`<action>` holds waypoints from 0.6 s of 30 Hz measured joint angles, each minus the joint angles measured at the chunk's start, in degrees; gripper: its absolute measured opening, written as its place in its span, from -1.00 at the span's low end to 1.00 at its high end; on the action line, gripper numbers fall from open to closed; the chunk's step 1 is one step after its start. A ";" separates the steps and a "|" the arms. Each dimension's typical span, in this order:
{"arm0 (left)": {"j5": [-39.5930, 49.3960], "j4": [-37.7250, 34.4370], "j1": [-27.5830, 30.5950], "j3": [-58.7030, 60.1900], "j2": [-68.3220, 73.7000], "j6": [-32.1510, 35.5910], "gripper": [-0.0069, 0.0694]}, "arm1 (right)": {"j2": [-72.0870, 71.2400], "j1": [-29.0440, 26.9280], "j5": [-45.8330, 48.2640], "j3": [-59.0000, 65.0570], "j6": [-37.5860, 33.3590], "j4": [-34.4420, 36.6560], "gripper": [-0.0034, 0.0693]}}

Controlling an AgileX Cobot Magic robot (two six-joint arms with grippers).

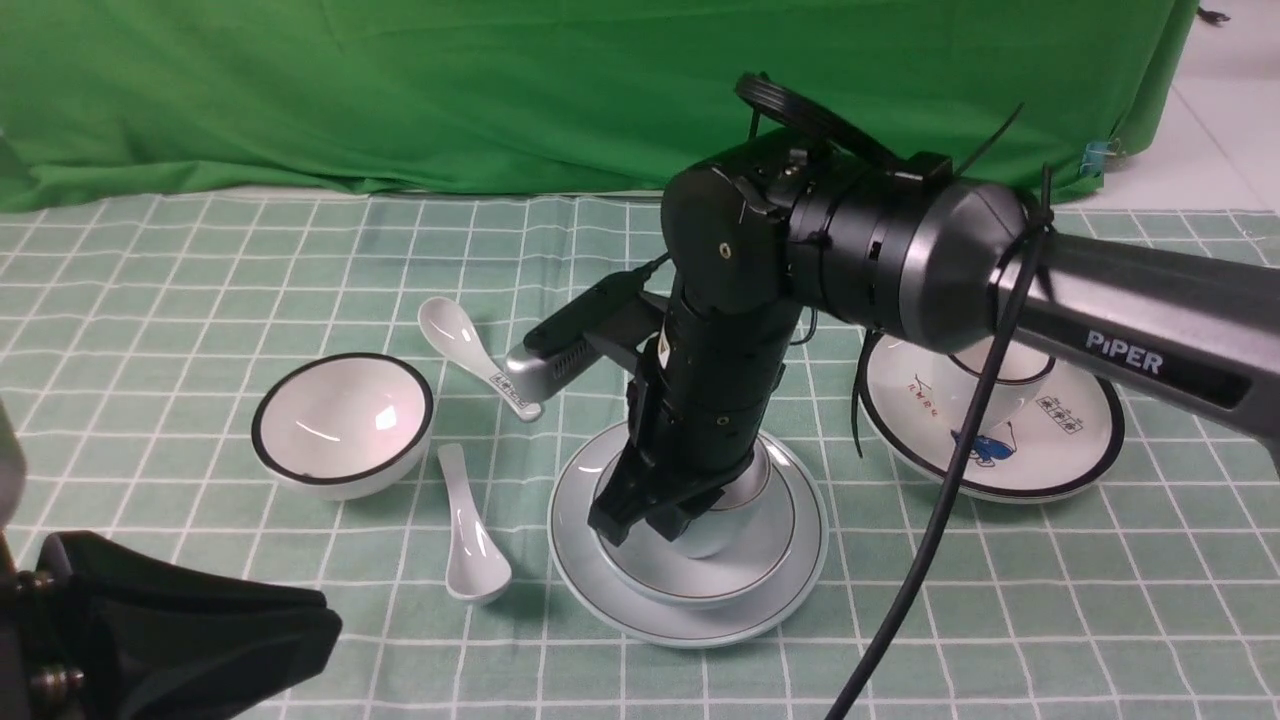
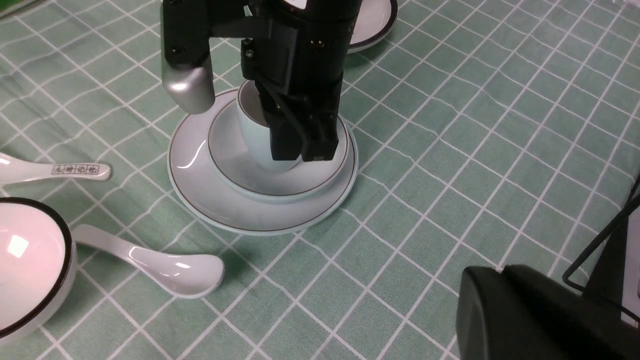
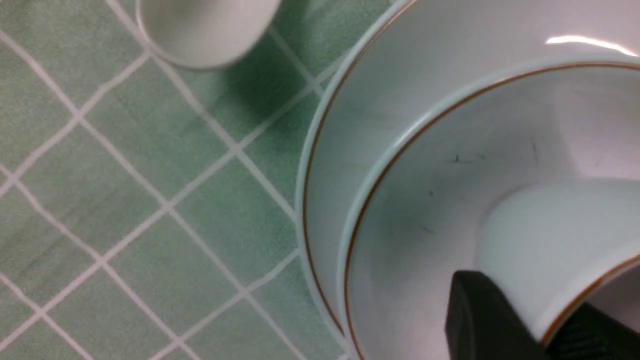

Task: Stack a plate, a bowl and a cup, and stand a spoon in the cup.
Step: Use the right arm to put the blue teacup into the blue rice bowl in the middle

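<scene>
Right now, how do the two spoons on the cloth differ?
The marked spoon has small printed squares on its handle; the plain spoon has none. The marked spoon's scoop end points away from the robot, the plain spoon's toward it. Both are pale ceramic, lying hollow side up, ungripped.

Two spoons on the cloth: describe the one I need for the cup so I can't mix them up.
Start at the stacked pale blue plate in the middle. Just to its left, between it and the black-rimmed white bowl, lies the spoon. Its handle is bare; the other spoon, farther back, carries small printed squares.
</scene>
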 joint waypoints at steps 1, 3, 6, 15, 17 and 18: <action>0.00 0.00 0.00 0.00 0.00 0.00 -0.79 | 0.06 0.00 -0.12 0.00 0.36 0.00 -0.61; 0.00 0.00 0.00 0.00 0.00 0.00 -0.79 | 0.31 0.00 -0.69 0.00 1.18 0.14 -0.43; 0.22 0.00 0.00 0.00 0.00 -0.79 -0.79 | 0.51 -0.05 -1.25 0.00 1.97 0.01 0.05; 3.31 1.43 0.00 0.00 5.30 -11.31 -0.79 | -7.43 0.00 0.73 0.17 2.60 -1.02 0.64; 3.30 1.12 0.00 0.00 7.19 -12.13 -0.79 | -9.91 0.00 2.54 0.17 2.60 -1.25 0.52; 3.16 0.40 0.00 0.00 9.59 -12.39 -0.79 | -12.95 -0.06 5.76 0.42 2.60 -1.44 0.25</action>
